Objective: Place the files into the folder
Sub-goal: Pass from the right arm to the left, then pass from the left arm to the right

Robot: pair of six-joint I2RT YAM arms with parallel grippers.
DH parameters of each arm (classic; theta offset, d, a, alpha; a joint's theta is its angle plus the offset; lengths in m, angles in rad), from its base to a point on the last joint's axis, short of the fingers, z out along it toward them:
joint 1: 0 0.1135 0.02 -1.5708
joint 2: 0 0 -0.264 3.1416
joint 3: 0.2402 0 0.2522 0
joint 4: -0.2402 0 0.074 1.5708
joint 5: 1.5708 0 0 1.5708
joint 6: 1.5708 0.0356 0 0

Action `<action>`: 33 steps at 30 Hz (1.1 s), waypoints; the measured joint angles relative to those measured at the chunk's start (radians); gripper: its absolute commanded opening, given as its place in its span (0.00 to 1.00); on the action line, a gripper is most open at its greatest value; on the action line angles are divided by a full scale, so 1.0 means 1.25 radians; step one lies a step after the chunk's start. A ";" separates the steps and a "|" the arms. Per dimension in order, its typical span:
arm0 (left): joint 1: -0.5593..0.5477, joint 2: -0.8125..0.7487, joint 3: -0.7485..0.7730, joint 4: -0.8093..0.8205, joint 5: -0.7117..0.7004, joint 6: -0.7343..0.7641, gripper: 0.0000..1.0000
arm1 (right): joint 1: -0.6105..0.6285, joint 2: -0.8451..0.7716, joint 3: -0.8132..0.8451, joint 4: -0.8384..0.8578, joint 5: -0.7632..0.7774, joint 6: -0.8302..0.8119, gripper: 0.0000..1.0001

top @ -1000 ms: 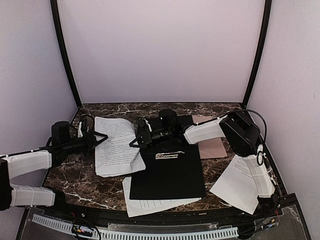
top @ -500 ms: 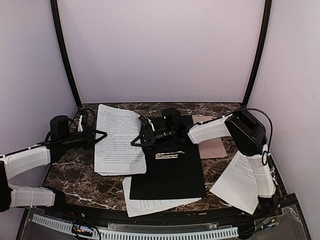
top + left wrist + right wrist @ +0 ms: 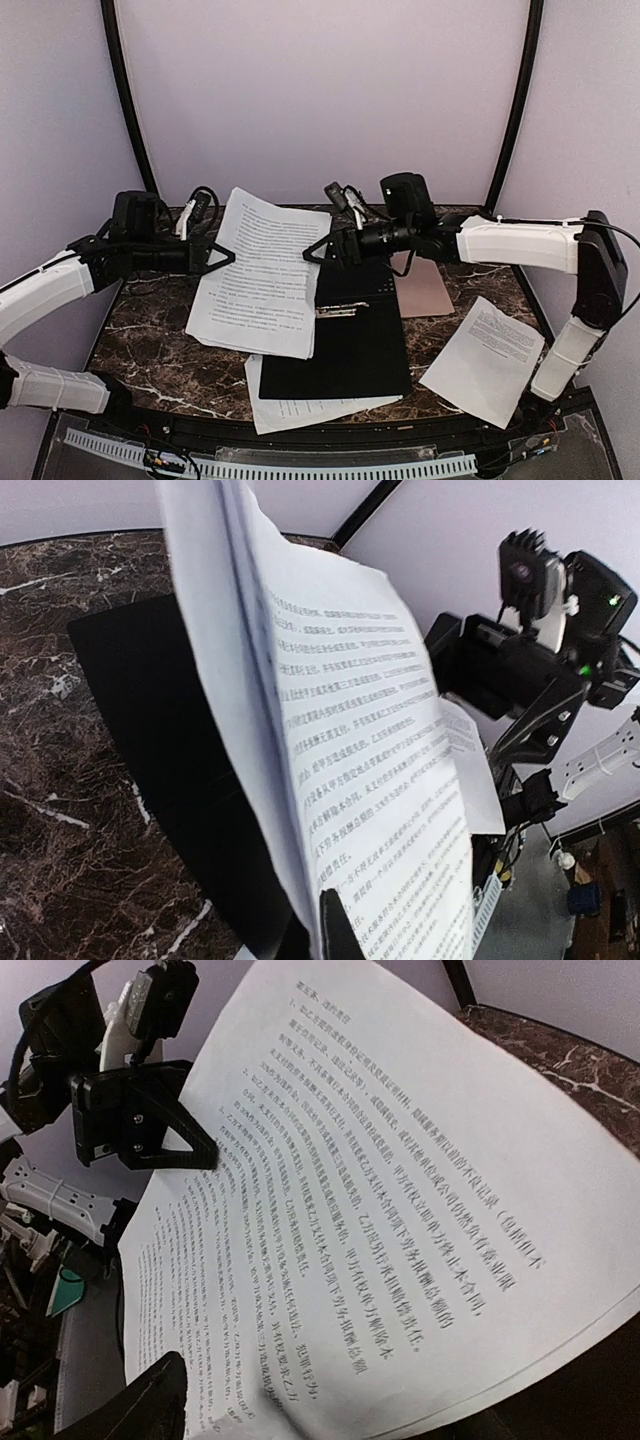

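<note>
Over the left half of the table, a thin stack of printed sheets [image 3: 262, 275] hangs tilted in the air. The left gripper [image 3: 228, 258] is pinched tight on its left edge, and the right gripper [image 3: 312, 252] is spread wide just beside its right edge. Another sheet [image 3: 300, 408] pokes out from under the black clip folder [image 3: 340, 355], and one more sheet [image 3: 485, 360] lies flat on the right. The tan folder [image 3: 428, 290] sits flat at the back right, right up against the black one. Dark marble table [image 3: 150, 360], pale lilac walls [image 3: 320, 100].
</note>
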 measured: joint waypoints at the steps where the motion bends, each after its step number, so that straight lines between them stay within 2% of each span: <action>1: -0.009 0.008 0.020 -0.033 -0.008 0.021 0.01 | -0.004 -0.028 -0.002 -0.021 0.016 -0.023 0.82; 9: -0.092 0.056 0.169 -0.227 -0.048 0.185 0.01 | -0.037 -0.161 0.019 -0.220 0.189 -0.206 0.84; 14: -0.163 0.077 0.246 -0.312 -0.070 0.278 0.01 | -0.040 -0.184 0.029 -0.295 0.221 -0.294 0.83; 23: -0.293 0.163 0.337 -0.443 -0.115 0.415 0.01 | -0.040 -0.208 0.027 -0.336 0.083 -0.433 0.82; 33: -0.335 0.197 0.372 -0.479 -0.116 0.472 0.01 | -0.026 -0.169 0.021 -0.353 -0.077 -0.487 0.71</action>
